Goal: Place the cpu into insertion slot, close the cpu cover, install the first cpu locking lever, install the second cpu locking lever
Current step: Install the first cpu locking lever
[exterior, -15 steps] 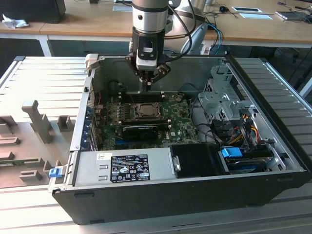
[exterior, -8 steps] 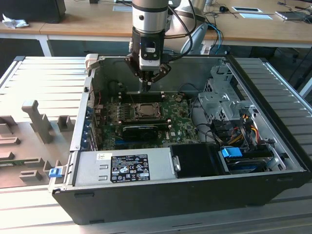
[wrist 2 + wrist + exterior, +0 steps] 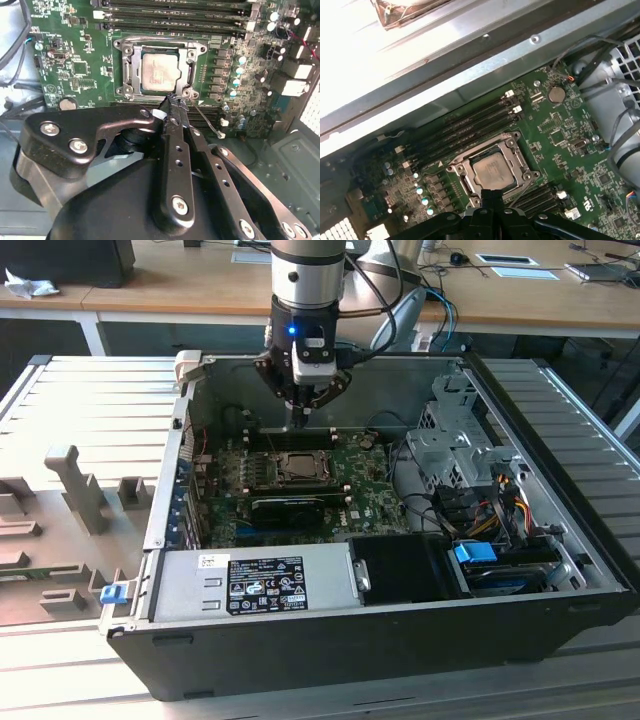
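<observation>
Black gripper (image 3: 300, 418) inside open black computer case (image 3: 300, 650), fingers pressed together.
Exterior view: tips just above small grey-brown square cpu (image 3: 300, 468). Second wrist view: tips at corner of thin silver cpu cover (image 3: 131, 75), cpu (image 3: 159, 74) in its window. First wrist view: cpu (image 3: 492, 169) just beyond tips.

Soft, even light in the exterior view; the computer case (image 3: 350, 640) shades its motherboard (image 3: 370, 465). In the first wrist view the case rim (image 3: 380, 75) glares white; in the second wrist view the cpu (image 3: 159, 72) gleams pale.
</observation>
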`<state>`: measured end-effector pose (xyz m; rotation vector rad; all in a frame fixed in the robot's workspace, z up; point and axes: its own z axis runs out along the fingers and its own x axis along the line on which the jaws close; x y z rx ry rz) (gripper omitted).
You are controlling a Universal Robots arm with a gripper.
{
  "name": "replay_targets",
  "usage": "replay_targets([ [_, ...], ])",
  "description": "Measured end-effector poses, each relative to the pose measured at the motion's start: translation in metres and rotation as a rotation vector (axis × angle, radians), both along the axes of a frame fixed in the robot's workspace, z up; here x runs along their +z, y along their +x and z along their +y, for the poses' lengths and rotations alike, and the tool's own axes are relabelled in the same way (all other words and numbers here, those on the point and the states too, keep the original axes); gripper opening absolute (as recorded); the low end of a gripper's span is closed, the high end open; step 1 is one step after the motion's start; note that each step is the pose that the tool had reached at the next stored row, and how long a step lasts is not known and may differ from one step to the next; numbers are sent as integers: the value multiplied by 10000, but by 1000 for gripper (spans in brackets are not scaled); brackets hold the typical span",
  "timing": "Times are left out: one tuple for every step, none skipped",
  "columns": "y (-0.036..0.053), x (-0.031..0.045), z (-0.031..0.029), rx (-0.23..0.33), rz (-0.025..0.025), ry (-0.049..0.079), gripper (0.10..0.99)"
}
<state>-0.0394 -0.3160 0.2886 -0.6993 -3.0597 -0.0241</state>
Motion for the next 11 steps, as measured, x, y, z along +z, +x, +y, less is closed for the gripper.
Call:
replay_targets([
  [0,0,0,196,-2,0,106],
  [-1,0,0,332,-9,0,106],
  [-4,-2,0,386,-14,2,106],
  [-11,-5,0,421,-20,9,106],
  [-20,-6,-1,442,-22,26,106],
  [-30,-7,0,467,-23,38,106],
  [-36,-9,0,522,-24,43,106],
  [-38,-10,-1,666,-23,42,106],
  [-38,-15,-1,1043,-22,43,106],
  [-38,-22,-1,1535,-21,43,106],
  [-38,-27,-1,1923,-20,43,106],
])
